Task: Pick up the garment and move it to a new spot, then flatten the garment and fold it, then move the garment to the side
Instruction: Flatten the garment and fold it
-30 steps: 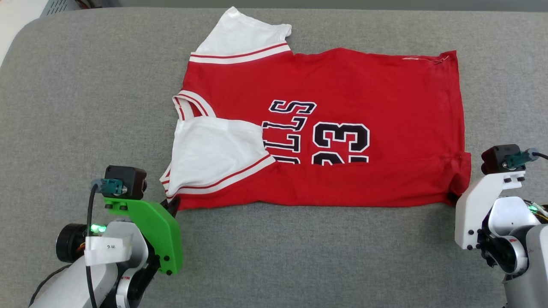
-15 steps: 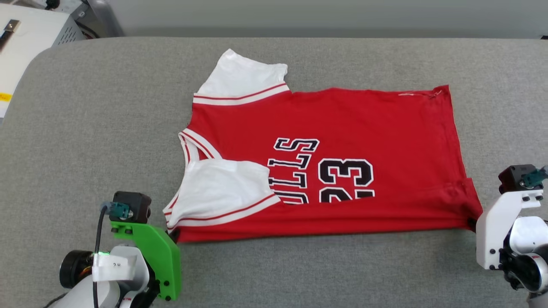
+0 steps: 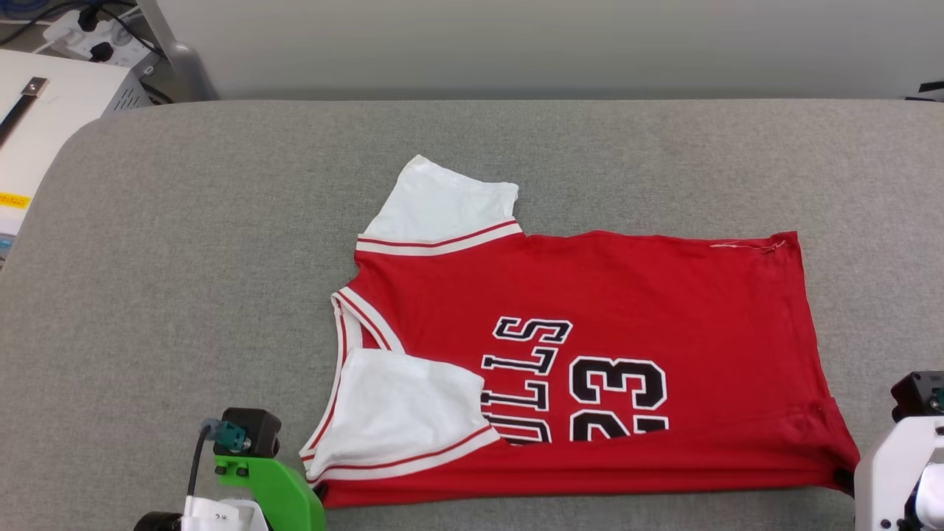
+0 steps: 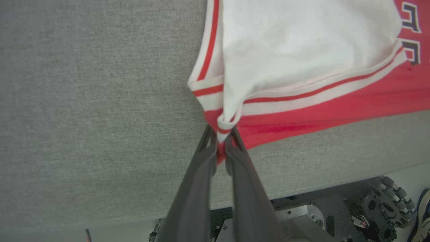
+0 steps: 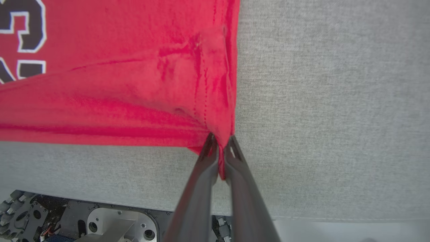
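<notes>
The garment (image 3: 627, 295) lies on the grey padded table (image 3: 184, 258), its collar to the left and its hem to the right. Its near part is folded over, with a white sleeve (image 3: 402, 409) on top. My left gripper (image 3: 318, 490) is shut on the garment's near-left corner; in the left wrist view this left gripper (image 4: 220, 134) pinches bunched red and white trim (image 4: 221, 129). The right gripper (image 3: 843, 476) is shut on the near-right hem corner, and the right wrist view shows the right gripper (image 5: 220, 143) with red cloth (image 5: 134, 84) puckered between the fingers.
A white box (image 3: 44, 110) and cables stand beyond the table's back-left corner. A pale wall (image 3: 516, 44) runs behind. The table's near edge (image 4: 302, 188) lies just below both grippers, with the robot's wheeled base (image 4: 386, 201) under it.
The head view has shifted, showing more of the wall. Both grippers drew the garment toward the near edge, away from the back edge. The right jaws finished shutting on the hem corner.
</notes>
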